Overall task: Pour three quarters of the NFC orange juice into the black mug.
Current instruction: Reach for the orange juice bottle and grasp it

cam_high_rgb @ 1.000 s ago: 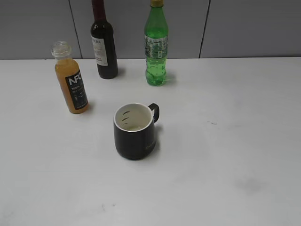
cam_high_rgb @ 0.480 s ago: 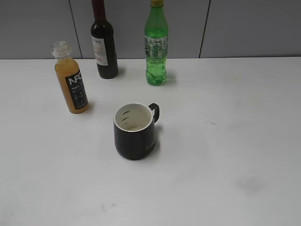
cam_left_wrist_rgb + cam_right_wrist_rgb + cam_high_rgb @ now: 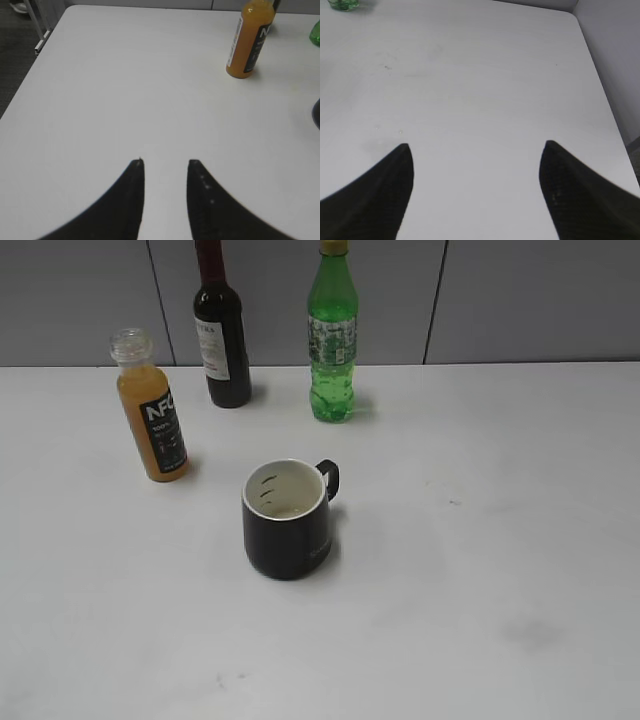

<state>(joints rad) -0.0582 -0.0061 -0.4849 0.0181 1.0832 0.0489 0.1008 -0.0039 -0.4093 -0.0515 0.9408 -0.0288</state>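
Observation:
The NFC orange juice [image 3: 152, 415] stands upright and uncapped at the left of the white table, nearly full; it also shows in the left wrist view [image 3: 248, 39] at the upper right. The black mug [image 3: 286, 518] stands in the middle, handle to the back right, white inside with a little residue at the bottom. Neither gripper shows in the exterior view. My left gripper [image 3: 165, 161] is open and empty over bare table, well short of the bottle. My right gripper [image 3: 476, 145] is wide open and empty over bare table.
A dark wine bottle [image 3: 221, 335] and a shorter green soda bottle [image 3: 332, 335] stand at the back by the grey wall. The table's left edge [image 3: 30, 70] and right edge [image 3: 605, 95] show in the wrist views.

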